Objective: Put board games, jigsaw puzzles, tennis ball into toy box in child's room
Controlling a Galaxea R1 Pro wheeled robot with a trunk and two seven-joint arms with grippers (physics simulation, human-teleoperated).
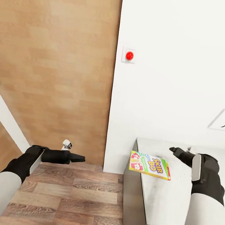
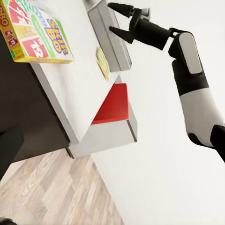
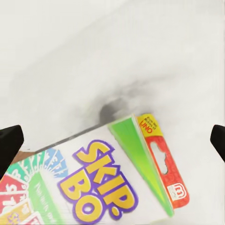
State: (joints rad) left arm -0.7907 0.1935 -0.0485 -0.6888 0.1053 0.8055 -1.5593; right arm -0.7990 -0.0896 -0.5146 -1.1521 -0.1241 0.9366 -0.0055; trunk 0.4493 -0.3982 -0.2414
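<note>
The Skip-Bo board game lies flat at the near left edge of a pale grey top, its left end over the edge. In the right wrist view the box rests on that top, touching neither black fingertip. My right gripper hovers open just past the box; the left wrist view shows it open beside a light grey sloping-sided bin, probably the toy box. A thin yellow patterned square, perhaps a jigsaw puzzle, leans by that bin. My left gripper hangs over the floor left of the unit, holding nothing.
A brown wooden door fills the left, with a white wall and a red button beside it. Wood-plank floor runs between my left arm and the unit's dark grey side. A red panel sits at a lower step.
</note>
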